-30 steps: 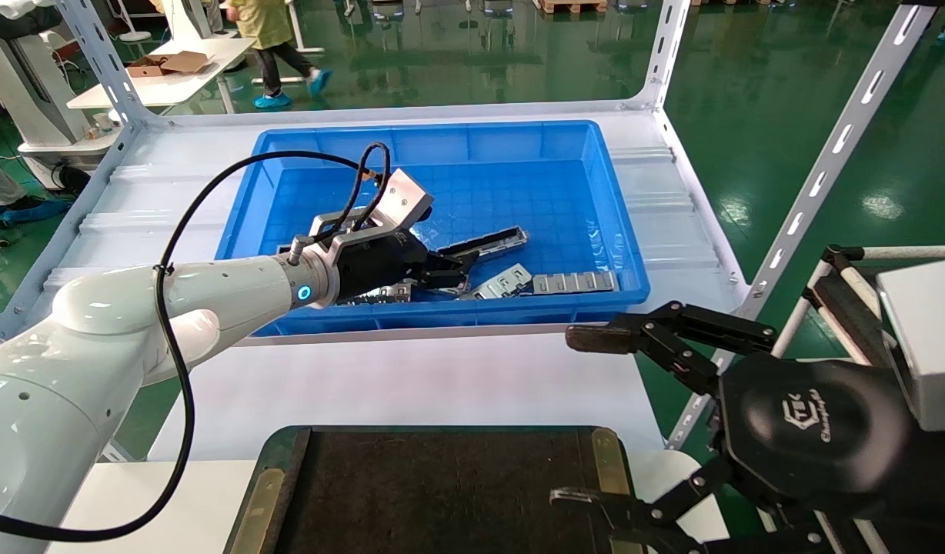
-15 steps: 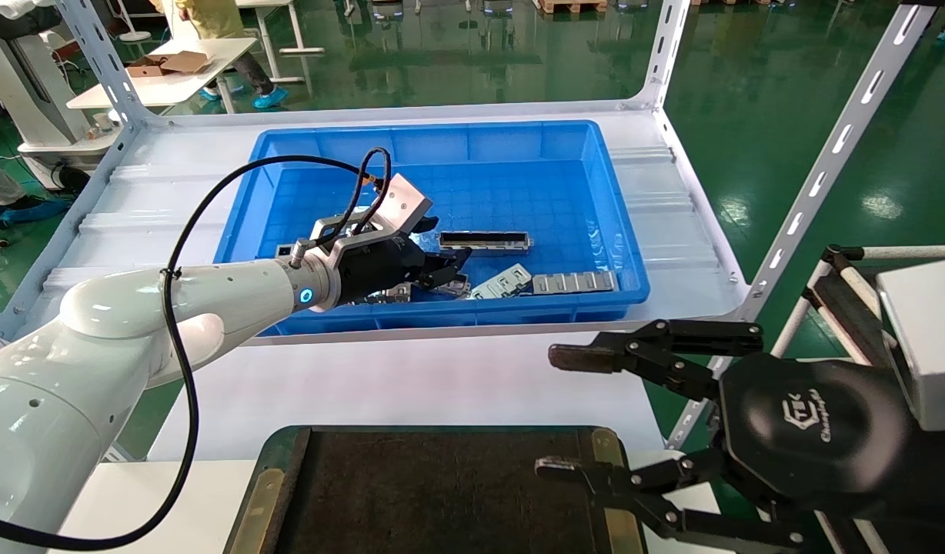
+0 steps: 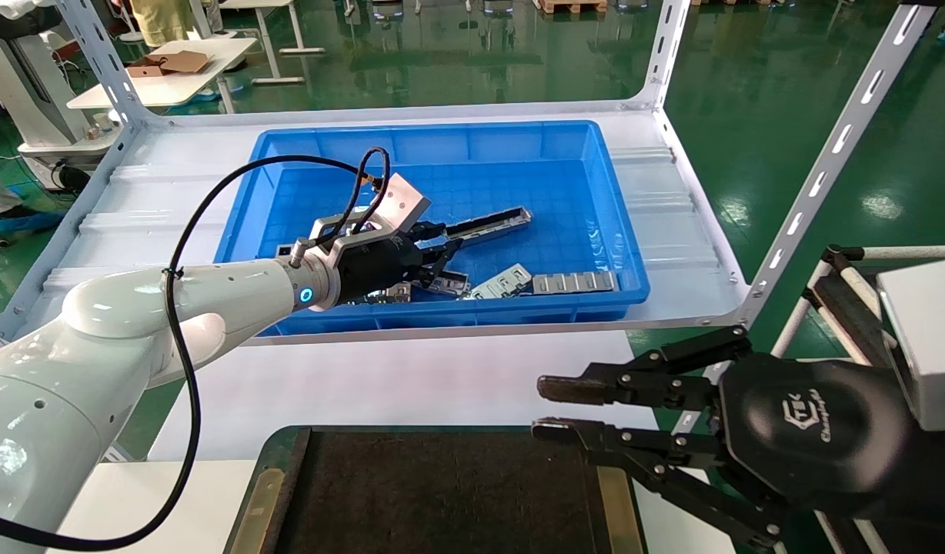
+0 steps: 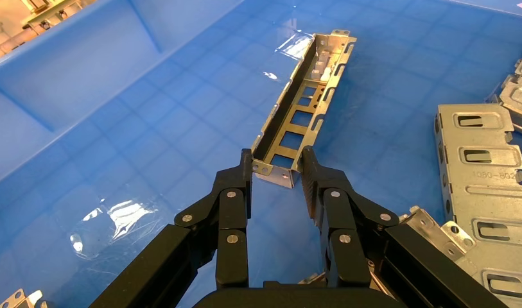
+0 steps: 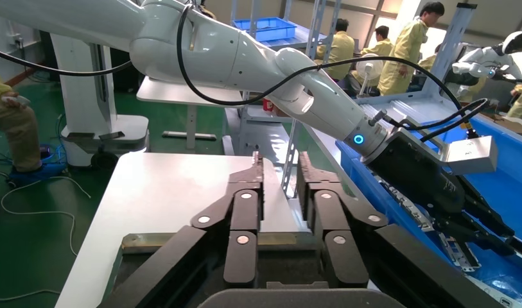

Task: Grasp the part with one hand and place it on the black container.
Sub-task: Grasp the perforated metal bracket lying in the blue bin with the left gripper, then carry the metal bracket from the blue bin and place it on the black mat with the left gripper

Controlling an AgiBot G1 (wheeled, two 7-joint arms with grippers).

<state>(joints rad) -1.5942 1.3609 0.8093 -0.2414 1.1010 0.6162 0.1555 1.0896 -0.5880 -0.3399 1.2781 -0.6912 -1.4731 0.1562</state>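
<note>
Logo lettering unreadable on right gripper (image 3: pixel 545 408), left gripper (image 4: pixel 277 168) pinching part (image 4: pixel 304 109)

One channel bar (image 3: pixel 489 224), one blue bin (image 3: pixel 611 231), one black tray (image 3: pixel 434 492), two grippers.

An embossed logo sits on the right tool (image 3: pixel 545 408) housing, its lettering too small to read. Stamped digits mark a ribbed plate (image 4: pixel 479 173), partly legible.

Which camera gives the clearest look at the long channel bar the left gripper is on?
The left wrist view: the part is at upper centre, near end between the left gripper fingers. The head view shows it small, half hidden; the right wrist view doesn't show it clearly.
</note>
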